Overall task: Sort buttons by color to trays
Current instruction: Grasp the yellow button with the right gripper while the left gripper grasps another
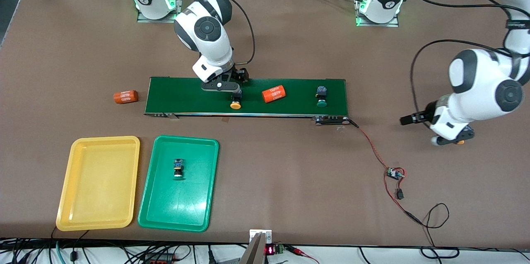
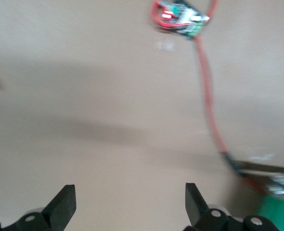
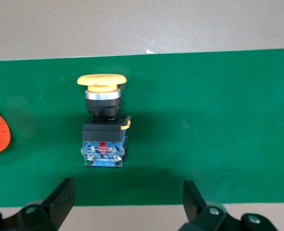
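Green belt point(image 1: 290, 94); yellow button point(image 3: 103, 120) lies lengthwise across it, cap toward front camera.

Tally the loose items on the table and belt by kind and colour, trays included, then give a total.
Yellow-capped push-button switches: 2, one on the table by the left gripper and one on the dark-green conveyor belt at.
Green-capped push-button switches: 2, at and.
Orange printed cylinders: 2, at and.
Yellow plastic tray: 1.
Green plastic tray: 1.
Total: 8
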Available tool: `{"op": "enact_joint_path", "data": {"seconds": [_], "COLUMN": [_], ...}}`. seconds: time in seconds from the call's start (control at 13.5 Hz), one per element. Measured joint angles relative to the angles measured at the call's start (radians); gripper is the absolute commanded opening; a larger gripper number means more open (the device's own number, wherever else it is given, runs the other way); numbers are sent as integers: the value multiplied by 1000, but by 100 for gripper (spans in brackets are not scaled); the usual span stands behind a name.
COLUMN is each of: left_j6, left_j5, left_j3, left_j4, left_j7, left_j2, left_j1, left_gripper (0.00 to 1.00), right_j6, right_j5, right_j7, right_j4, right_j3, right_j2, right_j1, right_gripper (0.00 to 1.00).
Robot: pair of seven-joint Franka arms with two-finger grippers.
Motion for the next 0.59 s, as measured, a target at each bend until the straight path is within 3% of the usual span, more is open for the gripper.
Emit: {"op": "enact_joint_path", "data": {"seconds": [0.3,0.59], "left_j6": [8,169], "left_j5": [189,324], "left_j3": [43,61], "left_j4": [10,40], "left_j7": [326,598], "left_j2": [55,128], "left_j1": [70,117], "left_gripper": [100,100], "right_j6": [35,39], "right_j5": [0,-28], "right_j7": [0,-4], "right_j4": [1,1], "right_j3": [0,-5], "right_j2": [28,35], "right_j1": [0,0], "right_gripper": [97,70]}}
